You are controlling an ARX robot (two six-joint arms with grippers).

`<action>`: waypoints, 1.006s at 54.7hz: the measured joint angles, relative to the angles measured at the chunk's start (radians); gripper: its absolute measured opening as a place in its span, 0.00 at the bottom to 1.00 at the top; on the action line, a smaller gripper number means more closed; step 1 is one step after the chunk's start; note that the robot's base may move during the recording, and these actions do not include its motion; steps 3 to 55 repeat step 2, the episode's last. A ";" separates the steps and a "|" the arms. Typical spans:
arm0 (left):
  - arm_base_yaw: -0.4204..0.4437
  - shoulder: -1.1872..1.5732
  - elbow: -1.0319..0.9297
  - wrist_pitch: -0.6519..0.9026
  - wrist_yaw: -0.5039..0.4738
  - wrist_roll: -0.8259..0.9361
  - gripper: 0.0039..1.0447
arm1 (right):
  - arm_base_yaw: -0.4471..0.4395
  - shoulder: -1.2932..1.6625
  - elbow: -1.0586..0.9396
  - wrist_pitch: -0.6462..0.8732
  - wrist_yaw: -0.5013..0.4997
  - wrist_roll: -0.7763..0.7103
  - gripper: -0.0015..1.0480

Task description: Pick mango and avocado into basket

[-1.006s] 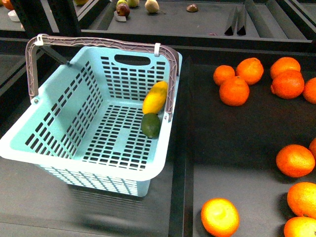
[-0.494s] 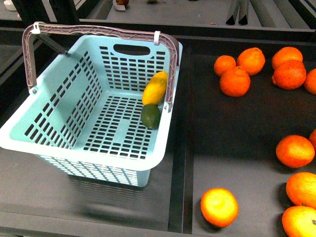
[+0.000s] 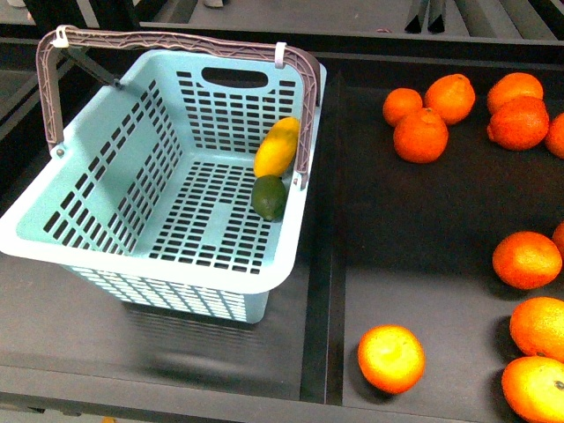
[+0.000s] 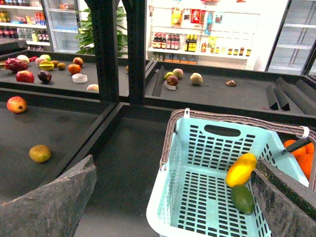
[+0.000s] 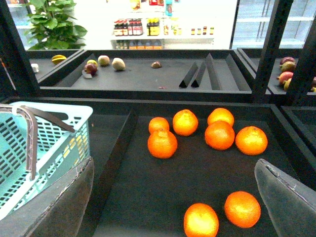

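Mango (image 3: 277, 147) and avocado (image 3: 269, 196) lie touching inside basket (image 3: 132, 256).

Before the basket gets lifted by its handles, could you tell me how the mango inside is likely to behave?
The mango would probably slide or roll: its skin looks smooth and it only leans against the basket wall. The avocado touching its lower end may hold it in place somewhat, though it is rounded too. The high slotted walls should keep both fruits inside.

A light turquoise plastic basket (image 3: 106, 167) with a smooth, slightly glossy slotted lattice. Inside, a smooth yellow-orange mango (image 3: 277, 147) and a smooth dark green avocado (image 3: 269, 196). Oranges (image 3: 421, 136) with shiny, dimpled peel rest on a matt black shelf (image 3: 423, 238).
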 joint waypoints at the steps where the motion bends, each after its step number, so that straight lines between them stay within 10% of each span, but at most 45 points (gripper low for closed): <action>1: 0.000 0.000 0.000 0.000 0.000 0.000 0.92 | 0.000 0.000 0.000 0.000 0.000 0.000 0.92; 55: 0.000 0.000 0.000 0.000 0.000 0.000 0.92 | 0.000 0.000 0.000 0.000 0.000 0.000 0.92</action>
